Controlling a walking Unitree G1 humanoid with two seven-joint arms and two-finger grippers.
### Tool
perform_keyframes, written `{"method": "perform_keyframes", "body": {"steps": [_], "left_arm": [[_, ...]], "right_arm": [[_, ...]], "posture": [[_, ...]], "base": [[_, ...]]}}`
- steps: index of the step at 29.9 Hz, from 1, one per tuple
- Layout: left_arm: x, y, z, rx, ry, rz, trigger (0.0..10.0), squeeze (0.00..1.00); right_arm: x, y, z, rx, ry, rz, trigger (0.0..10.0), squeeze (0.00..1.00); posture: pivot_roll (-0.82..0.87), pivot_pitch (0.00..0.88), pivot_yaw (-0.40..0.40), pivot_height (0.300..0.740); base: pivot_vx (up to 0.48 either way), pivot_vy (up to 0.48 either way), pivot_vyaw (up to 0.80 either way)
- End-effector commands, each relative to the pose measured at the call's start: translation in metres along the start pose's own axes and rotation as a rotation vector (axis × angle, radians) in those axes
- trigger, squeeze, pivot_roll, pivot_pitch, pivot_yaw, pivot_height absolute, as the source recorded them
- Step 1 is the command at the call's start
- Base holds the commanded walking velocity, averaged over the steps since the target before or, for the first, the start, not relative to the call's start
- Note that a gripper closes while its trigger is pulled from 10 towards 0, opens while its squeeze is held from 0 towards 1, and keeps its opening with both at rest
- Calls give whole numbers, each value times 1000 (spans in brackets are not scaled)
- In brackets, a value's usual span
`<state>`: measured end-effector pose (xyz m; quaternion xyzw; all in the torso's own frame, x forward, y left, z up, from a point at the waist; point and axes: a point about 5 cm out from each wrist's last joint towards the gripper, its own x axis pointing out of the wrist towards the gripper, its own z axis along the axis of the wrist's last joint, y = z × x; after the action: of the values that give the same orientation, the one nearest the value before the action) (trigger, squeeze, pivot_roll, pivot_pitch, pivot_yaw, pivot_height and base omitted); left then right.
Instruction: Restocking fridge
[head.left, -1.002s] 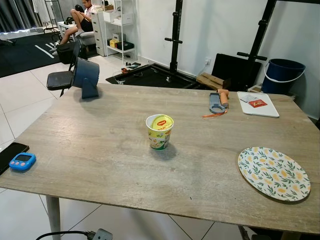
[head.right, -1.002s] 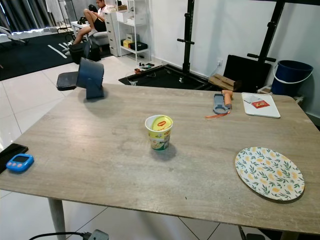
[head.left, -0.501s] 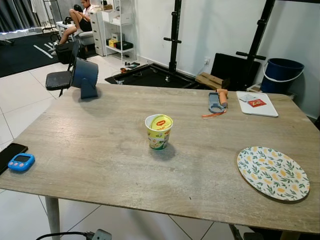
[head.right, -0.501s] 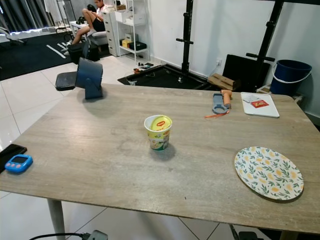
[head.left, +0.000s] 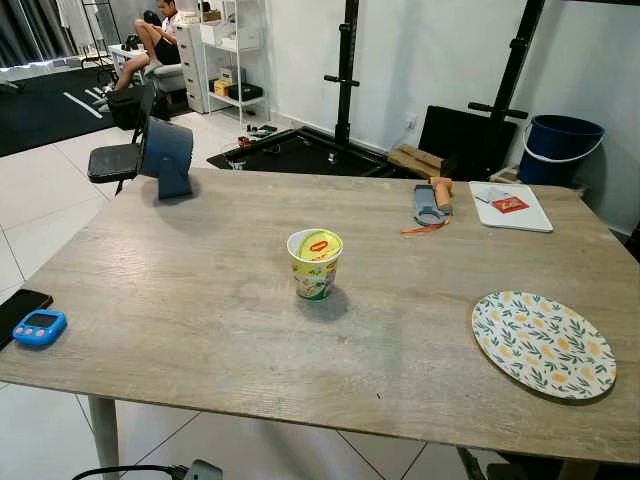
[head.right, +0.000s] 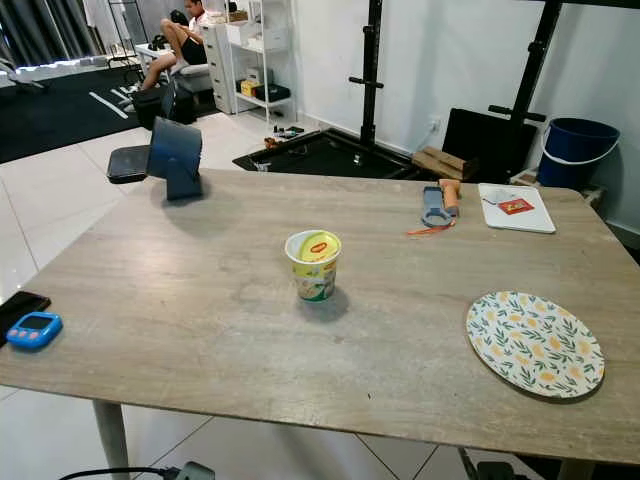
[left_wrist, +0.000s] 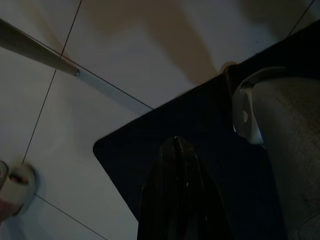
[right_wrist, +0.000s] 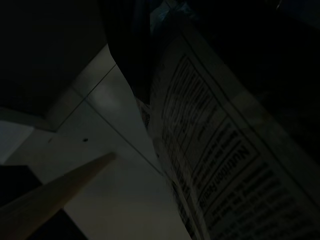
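Below the table, the right gripper (right_wrist: 135, 65) pinches a printed package (right_wrist: 210, 165); a nutrition panel is legible on its face, and the package runs lengthwise along the dark fingers, out past their tips. The left gripper (left_wrist: 176, 150) hangs with its two black fingers pressed together, pointing down at a dark mat (left_wrist: 200, 125) on the tiled floor (left_wrist: 125, 45). Both arms appear lowered at the robot's sides. No fridge can be seen, so its bearing from the jaws cannot be told; the right arm, already loaded, is judged the one to deliver. Ahead lies a wooden table (head.left: 200, 300) bearing a noodle cup (head.left: 315, 263) at centre, a patterned plate (head.left: 543, 343) to the right and a blue timer (head.left: 40, 327) at the left edge.
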<state>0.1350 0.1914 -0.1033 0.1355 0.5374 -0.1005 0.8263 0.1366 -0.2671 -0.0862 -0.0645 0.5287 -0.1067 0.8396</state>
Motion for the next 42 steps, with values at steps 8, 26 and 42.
{"method": "perform_keyframes", "body": {"steps": [8, 26, 42], "left_arm": [[-1, -5, -13, 3, 46, -24, 10000, 0], [-1, -10, -12, 17, 52, -41, 10000, 0], [-1, -3, -9, 41, 43, -33, 10000, 0]], "right_arm": [[1, 7, 2, -1, -4, 17, 10000, 0], [-1, 1, -4, 3, -2, 6, 10000, 0], [-2, -1, -15, -31, 9, 8, 10000, 0]], "posture": [[-58, 0, -15, 740], [-141, 0, 24, 740], [-166, 0, 58, 740]], "base": [[0, 0, 0], [0, 0, 0], [0, 0, 0]]}}
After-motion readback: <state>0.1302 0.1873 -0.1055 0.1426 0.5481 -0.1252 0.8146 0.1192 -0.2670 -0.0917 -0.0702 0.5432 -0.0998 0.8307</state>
